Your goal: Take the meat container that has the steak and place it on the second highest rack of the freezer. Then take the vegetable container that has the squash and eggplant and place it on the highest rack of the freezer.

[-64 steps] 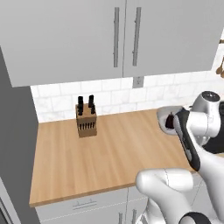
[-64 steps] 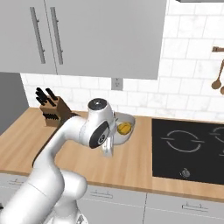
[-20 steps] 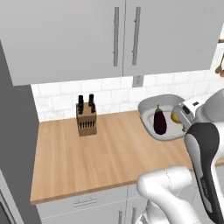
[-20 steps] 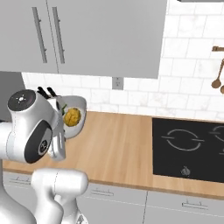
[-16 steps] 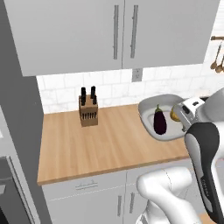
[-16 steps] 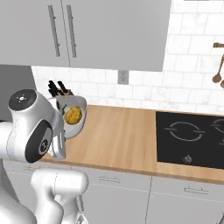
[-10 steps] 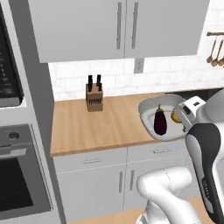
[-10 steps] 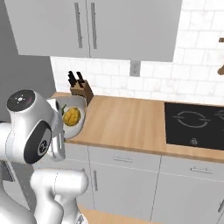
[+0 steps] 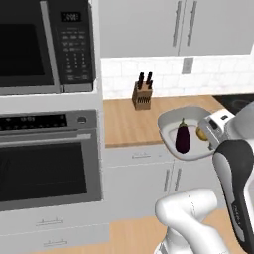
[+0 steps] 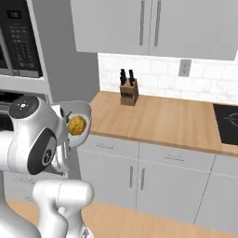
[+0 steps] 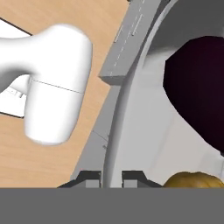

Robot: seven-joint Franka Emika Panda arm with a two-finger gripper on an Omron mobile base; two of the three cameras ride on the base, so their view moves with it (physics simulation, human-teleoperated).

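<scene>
The fingers (image 11: 111, 177) are pinched on the rim of the vegetable container (image 9: 171, 124), which hangs in the air off the front edge of the counter (image 9: 124, 121), level with the drawer line below the knife block (image 9: 142, 94). The eggplant (image 9: 182, 139) lies in the container beside the squash (image 10: 76, 125), with the squash nearer the grasped rim. The step in hand is judged to be the second one: carrying the vegetable container to the freezer. The oven (image 9: 49, 156) and microwave (image 9: 47, 44) stand just left of the counter; the freezer itself cannot be identified here. The next move calls for keeping the container level so neither vegetable rolls out, bringing the base to face the freezer, then raising the load to the highest rack and sliding it in flat.
</scene>
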